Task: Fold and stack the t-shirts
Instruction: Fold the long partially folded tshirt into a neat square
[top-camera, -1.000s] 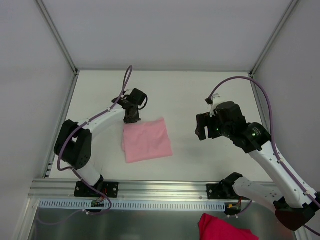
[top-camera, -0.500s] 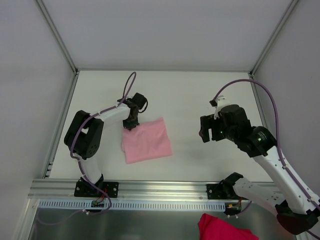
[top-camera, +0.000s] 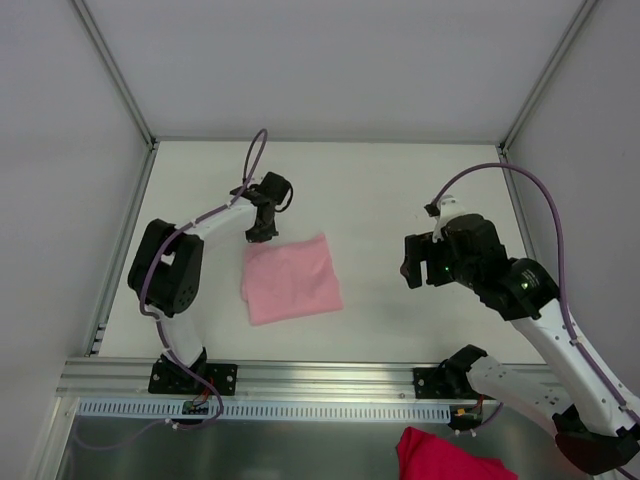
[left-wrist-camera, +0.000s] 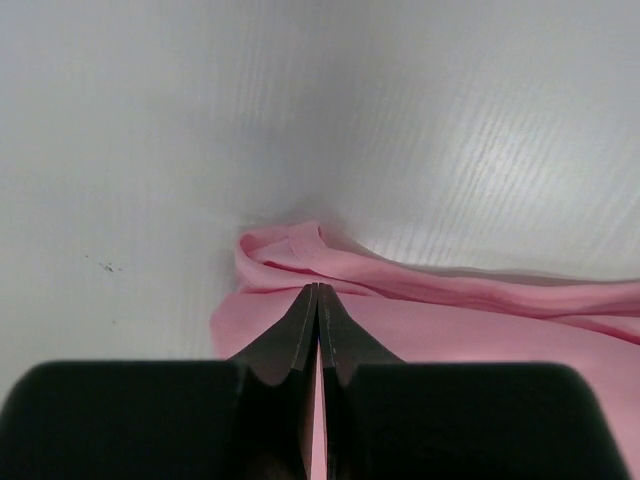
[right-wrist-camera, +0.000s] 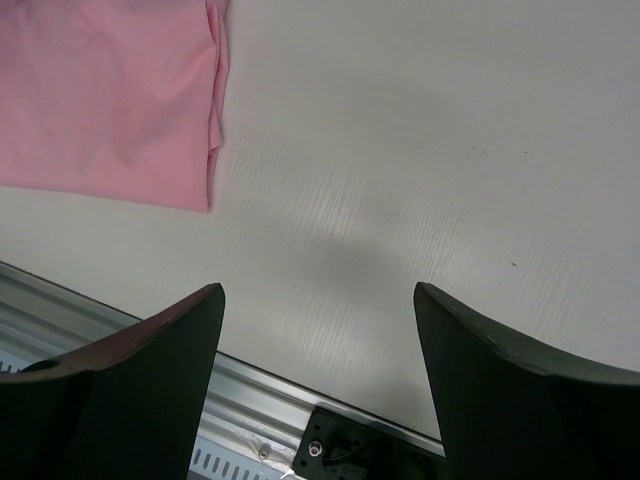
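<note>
We find the left gripper (left-wrist-camera: 317, 289) with its jaws pressed fully together and no cloth visible between them, the tips poised at the far-left corner of the t-shirt (left-wrist-camera: 452, 322). We cannot tell from either view whether the tips touch the fabric. That corner is rumpled, with a rolled hem standing proud of the layers. The garment lies as a folded, roughly square packet on the table (top-camera: 385, 195), nearer the left arm. The right gripper (right-wrist-camera: 315, 300) is spread wide, holds nothing, and hangs over bare table well to the shirt's right. A red cloth (top-camera: 445, 462) lies below the front rail. In our judgement the risk lies at the rumpled corner: closed tips sliding across thin fabric would drag the top layer and open the fold, leaving an uneven base for stacking.
</note>
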